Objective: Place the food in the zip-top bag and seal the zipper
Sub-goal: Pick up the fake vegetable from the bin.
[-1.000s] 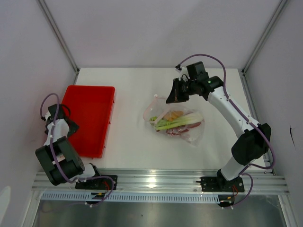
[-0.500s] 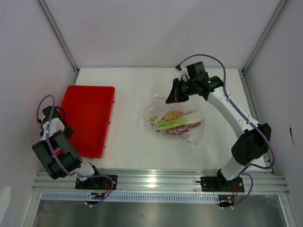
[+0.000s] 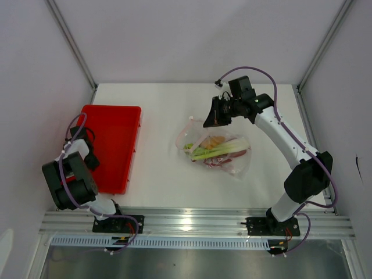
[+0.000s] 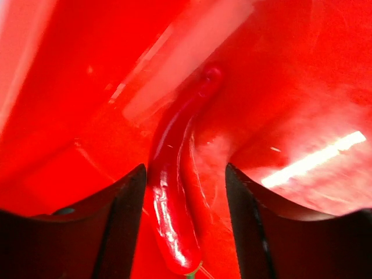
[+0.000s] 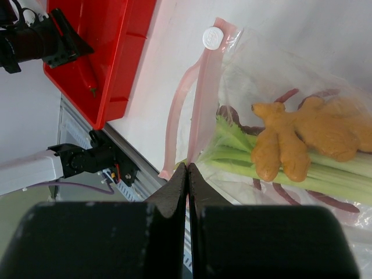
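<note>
A red chili (image 4: 174,192) lies on the floor of the red tray (image 3: 116,125). My left gripper (image 4: 185,174) is open, with one finger on each side of the chili. The left finger (image 4: 125,215) is close against it and the right one stands apart. The clear zip-top bag (image 3: 215,148) lies mid-table. It holds light green stalks (image 5: 261,168), a yellow-orange piece (image 5: 296,139) and dark red bits. My right gripper (image 5: 187,168) is shut on the bag's mouth edge, lifting the pink zipper (image 5: 203,104). The mouth gapes, and the white slider (image 5: 212,38) sits at the strip's far end.
The red tray (image 5: 116,46) sits at the table's left, close to the left wall and the near rail. White tabletop separates it from the bag. The metal rail (image 3: 192,224) with both arm bases runs along the near edge.
My left arm has swung over the tray's near-left part, and its jaws have narrowed around the chili. The right arm and the bag have not moved.
</note>
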